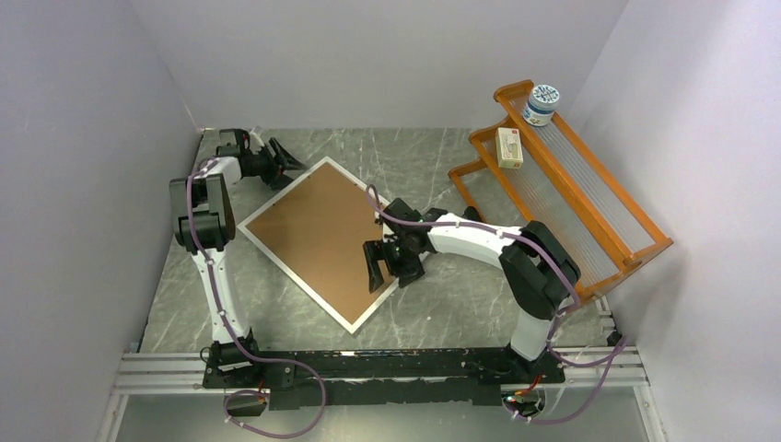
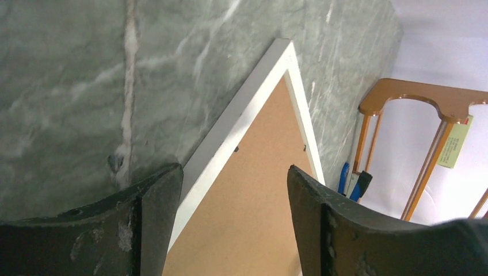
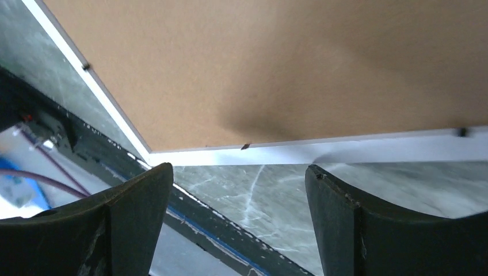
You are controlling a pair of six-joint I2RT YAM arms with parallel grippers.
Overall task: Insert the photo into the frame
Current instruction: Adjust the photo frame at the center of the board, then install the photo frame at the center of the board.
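The frame lies flat on the marble table, back up, its thin white rim around a plain brown backing board. The photo is not in view. My left gripper is open at the frame's far corner; in the left wrist view its fingers straddle the white rim and the board, holding nothing. My right gripper hangs open over the frame's right edge. The right wrist view shows that rim and board beyond the open fingers, with bare table between them.
An orange wooden rack stands at the back right, carrying a small jar and a box. Walls close in the left, back and right. The arms' metal rail runs along the near edge.
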